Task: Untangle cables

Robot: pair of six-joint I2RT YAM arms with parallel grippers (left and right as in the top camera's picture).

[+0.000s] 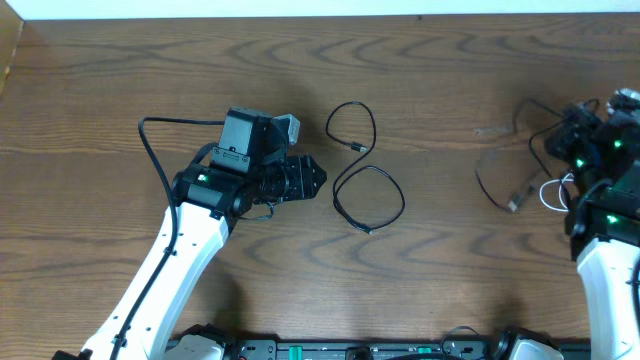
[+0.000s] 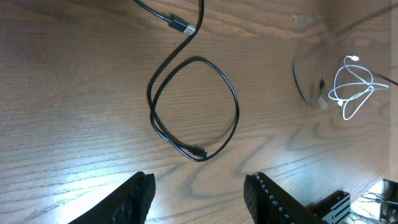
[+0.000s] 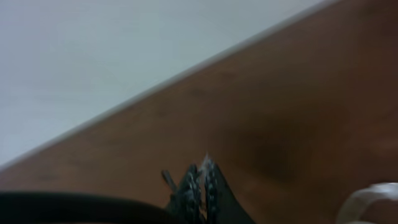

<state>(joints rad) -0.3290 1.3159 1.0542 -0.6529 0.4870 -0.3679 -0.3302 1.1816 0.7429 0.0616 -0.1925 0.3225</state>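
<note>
A thin black cable (image 1: pixel 368 165) lies on the table in two loose loops, one plug end (image 2: pixel 198 152) on the wood. My left gripper (image 1: pixel 316 178) hovers just left of it, open, with nothing between its fingers (image 2: pixel 140 194). A white cable (image 1: pixel 553 194) sits coiled by the right arm and also appears as the white cable (image 2: pixel 354 87) in the left wrist view. A third thin dark cord (image 1: pixel 492 188) with a pale plug arcs up toward my right gripper (image 1: pixel 556 135). That gripper (image 3: pixel 202 169) is shut, with a dark stub poking out beside its tips.
The table's far edge (image 1: pixel 320 17) meets a white wall. The left arm's thicker black wire (image 1: pixel 150 140) loops behind its wrist. A metal rail (image 1: pixel 360 350) runs along the near edge between the arm bases.
</note>
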